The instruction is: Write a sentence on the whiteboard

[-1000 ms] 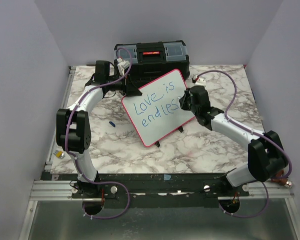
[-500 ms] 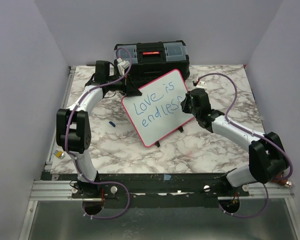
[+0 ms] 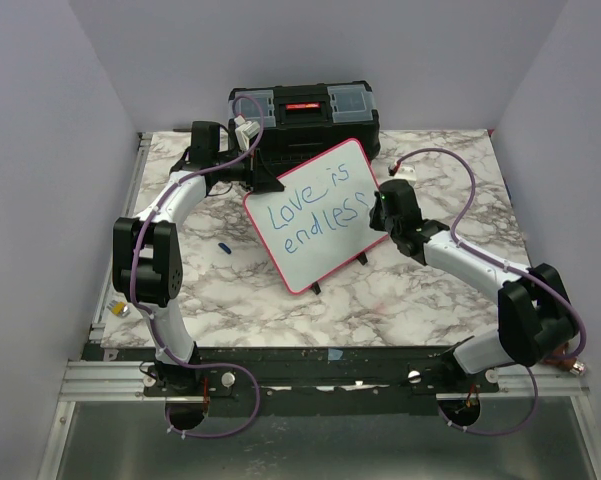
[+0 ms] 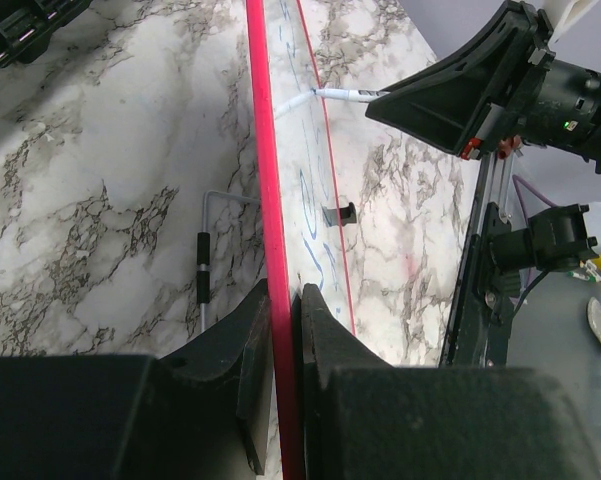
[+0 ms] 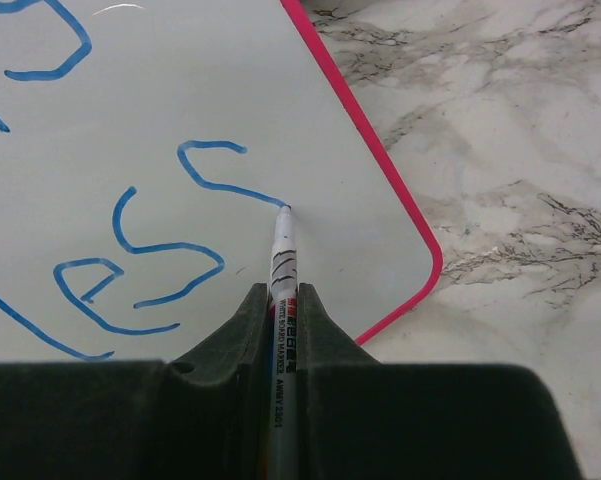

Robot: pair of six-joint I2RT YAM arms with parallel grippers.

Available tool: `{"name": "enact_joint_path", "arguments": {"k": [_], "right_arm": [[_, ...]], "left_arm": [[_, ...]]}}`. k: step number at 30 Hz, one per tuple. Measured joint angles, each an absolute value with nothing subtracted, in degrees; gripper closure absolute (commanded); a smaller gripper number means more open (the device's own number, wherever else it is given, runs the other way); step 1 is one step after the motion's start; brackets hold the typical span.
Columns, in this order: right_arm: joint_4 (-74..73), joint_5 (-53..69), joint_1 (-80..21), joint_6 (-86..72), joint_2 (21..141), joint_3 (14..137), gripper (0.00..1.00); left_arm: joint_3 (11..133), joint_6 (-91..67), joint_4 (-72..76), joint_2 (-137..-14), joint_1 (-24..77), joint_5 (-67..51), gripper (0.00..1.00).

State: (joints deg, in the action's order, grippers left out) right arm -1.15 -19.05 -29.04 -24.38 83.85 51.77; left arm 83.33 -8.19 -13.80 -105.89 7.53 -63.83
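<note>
The whiteboard [image 3: 325, 240] stands tilted on the marble table, its pink-red frame [image 4: 264, 150] running up the left wrist view. The sentence [image 3: 315, 212] on it reads "Love is" over "endless" in blue. My left gripper [image 3: 264, 181] is shut on the board's upper-left frame edge, one finger on each side [image 4: 283, 312]. At the board's right side, my right gripper [image 3: 378, 208] is shut on a white marker [image 5: 283, 250]. The marker's tip touches the board at the end of a half-drawn last "s" [image 5: 225, 172]. The marker [image 4: 338, 94] also shows in the left wrist view.
A black toolbox [image 3: 305, 112] stands right behind the board. A small blue cap [image 3: 223, 246] lies on the table left of the board. The board's black feet [image 3: 316, 288] and a wire stand leg [image 4: 204, 270] rest on the marble.
The right gripper has moved the marker along the end of the lower word, and more of the last "s" is drawn. The left arm and the board have not moved.
</note>
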Motion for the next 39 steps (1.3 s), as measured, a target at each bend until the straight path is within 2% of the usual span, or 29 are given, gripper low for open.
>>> {"name": "enact_joint_path", "arguments": {"k": [27, 39], "right_arm": [[-3.38, -12.43, -28.77, -24.01, 82.98, 53.25, 0.99], [-7.79, -9.61, -28.93, -25.41, 72.51, 53.28, 0.99]], "left_arm": [[83.33, -8.34, -13.78, -105.89, 7.46, -63.81, 1.0], [83.33, -8.01, -13.37, -105.89, 7.62, -64.14, 1.0]]}}
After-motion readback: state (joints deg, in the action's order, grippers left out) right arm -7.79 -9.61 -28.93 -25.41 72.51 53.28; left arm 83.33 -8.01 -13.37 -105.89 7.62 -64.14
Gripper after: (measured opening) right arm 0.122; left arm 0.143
